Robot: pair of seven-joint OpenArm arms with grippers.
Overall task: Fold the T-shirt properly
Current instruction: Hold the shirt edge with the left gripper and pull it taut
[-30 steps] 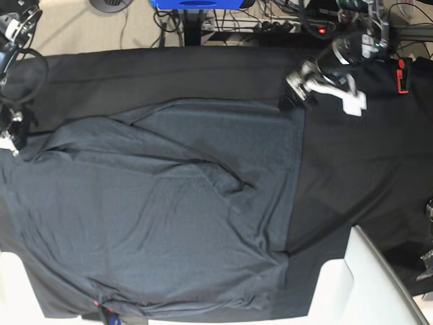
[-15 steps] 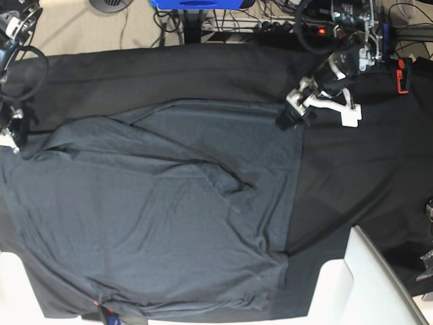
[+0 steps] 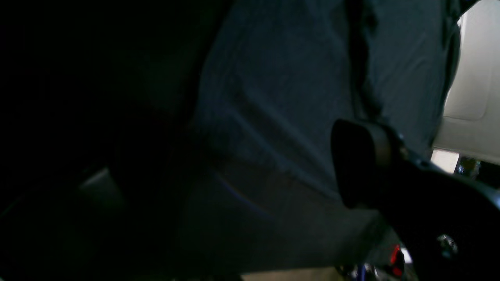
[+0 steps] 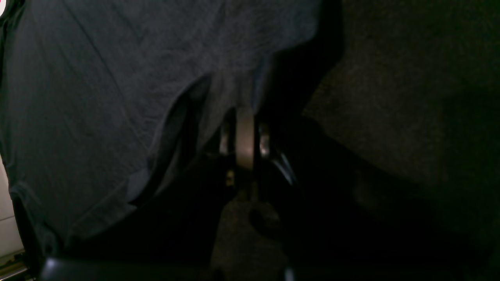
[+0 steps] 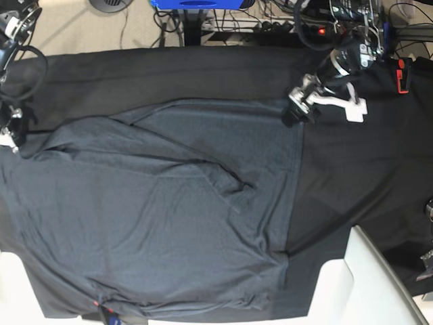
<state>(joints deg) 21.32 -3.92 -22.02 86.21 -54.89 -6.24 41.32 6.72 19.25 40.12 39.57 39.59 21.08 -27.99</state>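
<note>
While the right arm sits at the far left edge of the desk, its fingers (image 5: 9,139) are pressed together on the left far corner of the large dark slate-grey T-shirt of thin soft knit (image 5: 155,210); in the right wrist view the fingers (image 4: 244,132) pinch a raised fold of the grey knit (image 4: 117,78) between them, with the cloth pulled up into a small peak there. The T-shirt lies spread over the black tablecloth (image 5: 358,169) that covers the desk, filling the left and middle of it from the left edge to a straight hem just right of centre. Its surface is creased, with a long diagonal ridge running from the far left toward the middle, and a folded flap along the far side. At the near edge a pale white moulded surface (image 5: 338,284) shows at both near corners, under the cloth. To the right, the left arm hovers at the far right corner of the T-shirt, and its fingers (image 5: 301,107) are spread wide with nothing between them. In the left wrist view one dark rounded finger (image 3: 359,164) hangs over the grey knit (image 3: 281,89). Further right a small red clip-like object (image 5: 402,74) rests on the tablecloth.
</note>
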